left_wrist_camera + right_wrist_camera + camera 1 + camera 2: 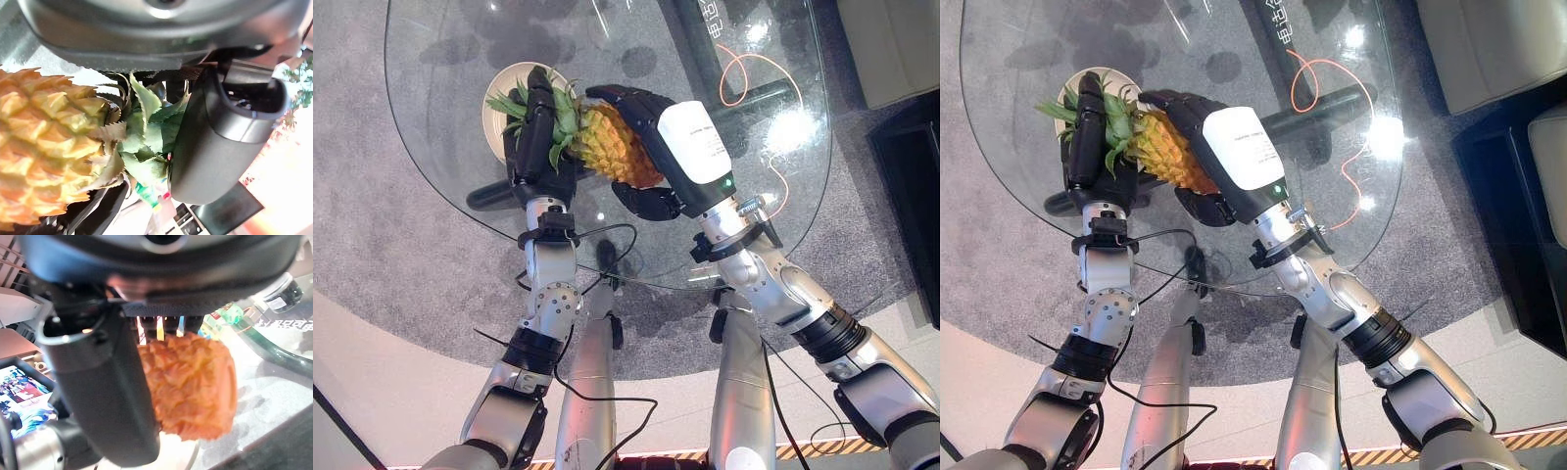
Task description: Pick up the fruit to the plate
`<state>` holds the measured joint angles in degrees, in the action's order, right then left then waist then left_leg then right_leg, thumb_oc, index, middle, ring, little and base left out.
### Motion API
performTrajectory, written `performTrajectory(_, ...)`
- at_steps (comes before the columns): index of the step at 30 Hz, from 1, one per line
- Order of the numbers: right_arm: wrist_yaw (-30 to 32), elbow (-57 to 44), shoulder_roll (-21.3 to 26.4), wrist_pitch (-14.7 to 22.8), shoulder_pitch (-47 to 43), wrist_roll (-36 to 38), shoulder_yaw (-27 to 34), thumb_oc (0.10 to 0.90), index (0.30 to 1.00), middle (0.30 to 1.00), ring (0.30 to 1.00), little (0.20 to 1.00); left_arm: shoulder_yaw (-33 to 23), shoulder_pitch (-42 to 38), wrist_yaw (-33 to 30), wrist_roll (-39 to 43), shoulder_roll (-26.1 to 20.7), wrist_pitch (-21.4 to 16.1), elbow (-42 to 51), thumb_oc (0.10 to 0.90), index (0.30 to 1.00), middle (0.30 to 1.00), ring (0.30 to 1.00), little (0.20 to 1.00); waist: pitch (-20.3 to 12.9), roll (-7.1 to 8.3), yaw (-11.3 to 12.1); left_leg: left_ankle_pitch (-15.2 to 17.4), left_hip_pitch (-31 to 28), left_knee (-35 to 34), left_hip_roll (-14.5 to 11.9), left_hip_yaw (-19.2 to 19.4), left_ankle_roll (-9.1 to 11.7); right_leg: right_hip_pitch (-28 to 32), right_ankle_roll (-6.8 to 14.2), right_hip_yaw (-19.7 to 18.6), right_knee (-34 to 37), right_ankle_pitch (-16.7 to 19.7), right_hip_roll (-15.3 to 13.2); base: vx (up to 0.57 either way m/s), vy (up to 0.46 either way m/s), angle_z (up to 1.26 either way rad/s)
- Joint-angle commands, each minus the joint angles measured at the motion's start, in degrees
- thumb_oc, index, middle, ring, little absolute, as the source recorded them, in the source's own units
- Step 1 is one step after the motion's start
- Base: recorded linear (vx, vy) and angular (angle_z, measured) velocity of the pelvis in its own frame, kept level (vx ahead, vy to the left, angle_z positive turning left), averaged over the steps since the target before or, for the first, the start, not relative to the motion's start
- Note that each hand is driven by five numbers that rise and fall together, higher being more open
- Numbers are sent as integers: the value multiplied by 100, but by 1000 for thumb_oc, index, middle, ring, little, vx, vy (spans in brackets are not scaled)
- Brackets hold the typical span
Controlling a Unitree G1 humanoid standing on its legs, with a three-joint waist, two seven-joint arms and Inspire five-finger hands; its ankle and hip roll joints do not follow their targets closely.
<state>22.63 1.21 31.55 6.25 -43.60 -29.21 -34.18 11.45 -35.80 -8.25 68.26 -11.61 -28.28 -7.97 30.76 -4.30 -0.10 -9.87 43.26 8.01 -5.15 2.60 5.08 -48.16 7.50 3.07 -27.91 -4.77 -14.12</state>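
holding the pineapple (607, 145) between both hands over the glass table (783, 176), leafy crown reaching over the plate (499, 93). left wrist view: left hand (220, 142) fingers curled round the crown. right wrist view: right hand (102, 391) fingers wrapped on the body. lifted already; lowering and release left.

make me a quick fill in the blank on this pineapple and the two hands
1. The fruit held between both hands is a ____.
2. The left hand is closed on the pineapple's leafy ____.
3. The right hand wraps the pineapple's orange ____.
4. The plate rests on a table made of ____.

Missing words: pineapple; crown; body; glass
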Motion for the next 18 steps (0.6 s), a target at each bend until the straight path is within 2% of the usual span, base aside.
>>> performTrajectory(1, 517, -661, -144, 236, -592, 31, 416, 800, 900, 900, 900, 900, 32, -495, 256, -547, -33, -606, 838, 100, 300, 300, 300, 200, -97, 35, 74, 607, 61, 550, 215, -46, -92, 281, 16, 427, 863, 644, 38, 0, 0, 0)
performTrajectory(11, 612, -627, -187, 225, -551, -1, 501, 800, 900, 900, 900, 900, -72, -484, -11, -798, 17, -751, 879, 100, 300, 300, 300, 200, -97, 29, 70, 614, 69, 564, 226, -47, -97, 258, 5, 409, 840, 633, 50, 0, 0, 0)
performTrajectory(18, 627, -618, -228, 247, -511, -63, 545, 800, 900, 900, 900, 900, -199, -447, -593, -1191, 29, -1111, 871, 100, 300, 300, 300, 200, -97, 27, 83, 606, 46, 529, 231, -51, -98, 281, 5, 411, 867, 633, 57, 0, 0, 0)
